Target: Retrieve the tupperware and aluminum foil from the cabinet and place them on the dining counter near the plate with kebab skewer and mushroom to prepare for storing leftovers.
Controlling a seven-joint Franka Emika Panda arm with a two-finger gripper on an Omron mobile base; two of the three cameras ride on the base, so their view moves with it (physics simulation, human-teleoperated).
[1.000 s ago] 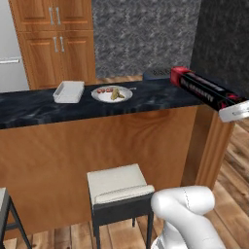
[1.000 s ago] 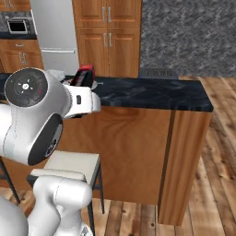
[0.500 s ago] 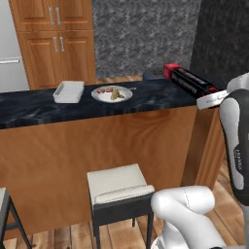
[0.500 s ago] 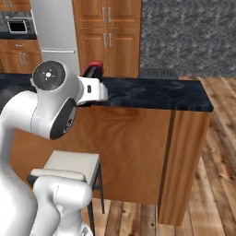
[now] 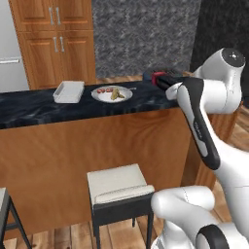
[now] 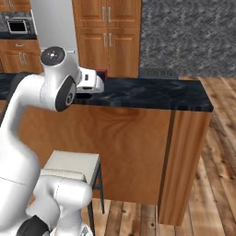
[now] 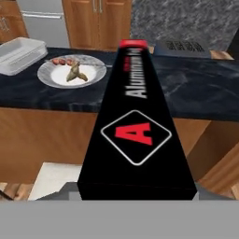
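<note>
My gripper is shut on the aluminum foil, a long black box with a red end and a red A. The box is held over the dark dining counter, pointing away from me in the hand view. The box hides my fingertips there. Its red end hangs just right of the white plate with the kebab skewer and mushroom. Left of that plate, on the counter, lies the clear tupperware. The hand view has the plate and tupperware at the upper left. From the right base view, the gripper sits beside the foil's tip.
A low grey object sits on the counter's far side, just beyond the foil. A cushioned stool stands below the counter in front of me. Wooden cabinets and a fridge line the back wall.
The arm has reached forward, carrying the foil box from in front of the counter to a spot over it beside the plate. The grip is unchanged.
</note>
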